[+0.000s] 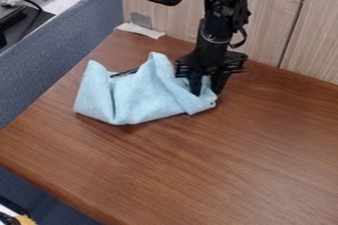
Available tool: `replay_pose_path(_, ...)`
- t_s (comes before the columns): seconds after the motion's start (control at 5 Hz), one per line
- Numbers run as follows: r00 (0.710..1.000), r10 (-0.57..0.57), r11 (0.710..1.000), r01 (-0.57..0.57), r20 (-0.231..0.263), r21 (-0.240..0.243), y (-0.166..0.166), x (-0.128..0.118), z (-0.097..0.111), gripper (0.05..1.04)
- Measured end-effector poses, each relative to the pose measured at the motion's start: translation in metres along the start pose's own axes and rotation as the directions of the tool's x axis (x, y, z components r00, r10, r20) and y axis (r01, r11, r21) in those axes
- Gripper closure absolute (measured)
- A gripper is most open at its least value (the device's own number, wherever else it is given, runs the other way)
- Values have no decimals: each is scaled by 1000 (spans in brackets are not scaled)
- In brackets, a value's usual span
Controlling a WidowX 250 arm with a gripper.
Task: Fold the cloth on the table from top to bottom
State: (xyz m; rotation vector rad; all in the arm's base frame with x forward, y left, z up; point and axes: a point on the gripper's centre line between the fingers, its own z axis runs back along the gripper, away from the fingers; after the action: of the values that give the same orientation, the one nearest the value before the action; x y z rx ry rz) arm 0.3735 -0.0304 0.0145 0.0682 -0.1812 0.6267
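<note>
A light blue, soft-looking cloth lies all bunched up on the shiny brown wooden desk, with two pointy bits sticking up. At the right end of the cloth, the black two-finger gripper points down with its fingers apart, and some of the blue shows between them. Behind the cloth there is a flat white scrap.
</note>
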Motion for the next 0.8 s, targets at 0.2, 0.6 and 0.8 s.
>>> replay_pose_path(0.2,1000,-14,1000,14,-14,-18,-3,-2,1,898)
replay_pose_path(0.6,999,2,993,2,39,-116,-1,9,44,1006)
replay_pose_path(0.8,997,27,985,-13,79,-170,3,9,76,1006)
